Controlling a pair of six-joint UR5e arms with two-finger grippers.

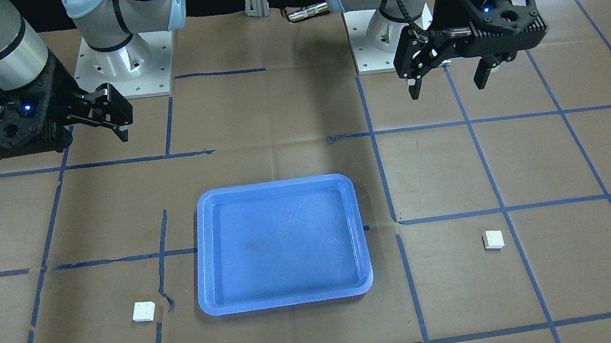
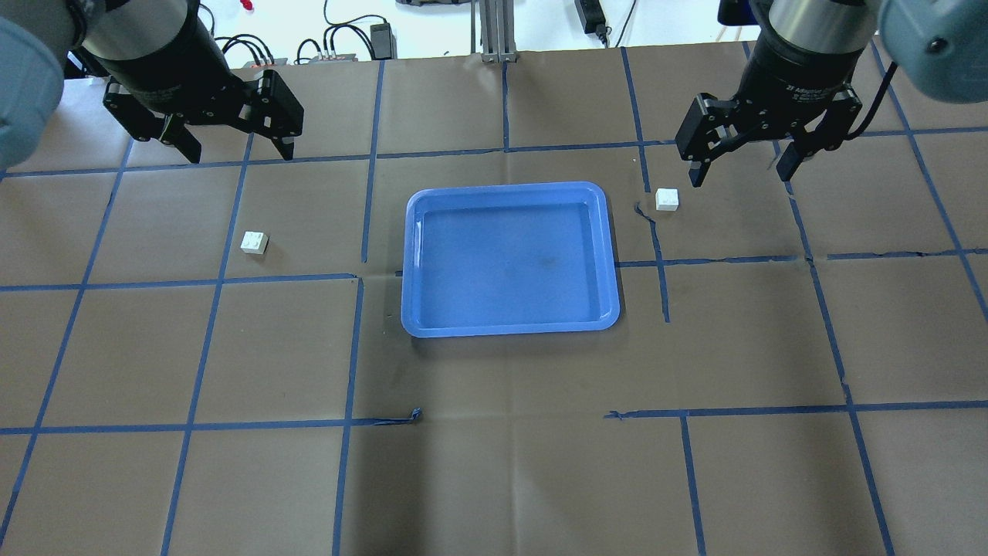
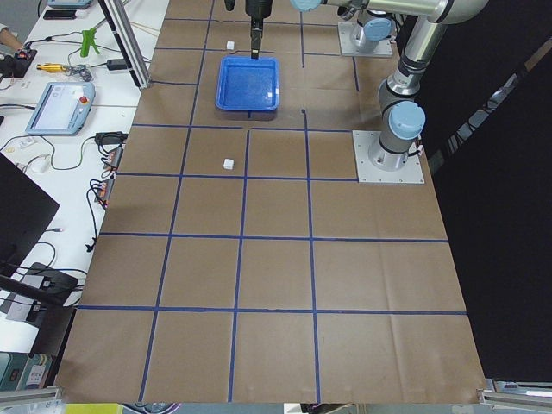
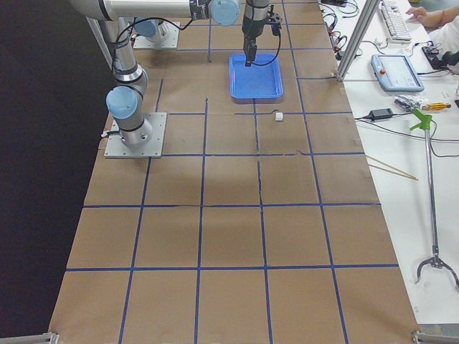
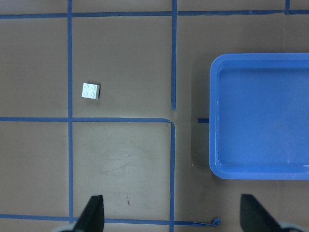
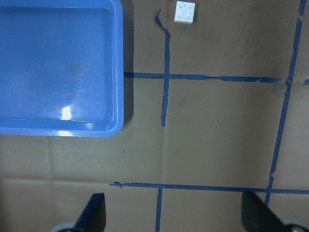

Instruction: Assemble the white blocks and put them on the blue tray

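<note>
The blue tray (image 2: 509, 328) lies empty at the table's middle; it also shows in the front view (image 1: 287, 301). One white block (image 2: 254, 242) sits studs up on the paper to the tray's left, also in the front view (image 1: 493, 239) and the left wrist view (image 5: 91, 91). The other white block (image 2: 667, 199) sits near the tray's far right corner, also in the front view (image 1: 144, 311) and the right wrist view (image 6: 185, 12). My left gripper (image 2: 238, 150) hangs open and empty, beyond its block. My right gripper (image 2: 741, 174) hangs open and empty, just right of its block.
Brown paper with a blue tape grid covers the table. The two arm bases (image 1: 123, 65) (image 1: 388, 36) stand at the robot's edge. An aluminium post (image 2: 494, 31) rises at the far edge. Side benches hold a teach pendant (image 3: 60, 108) and tools.
</note>
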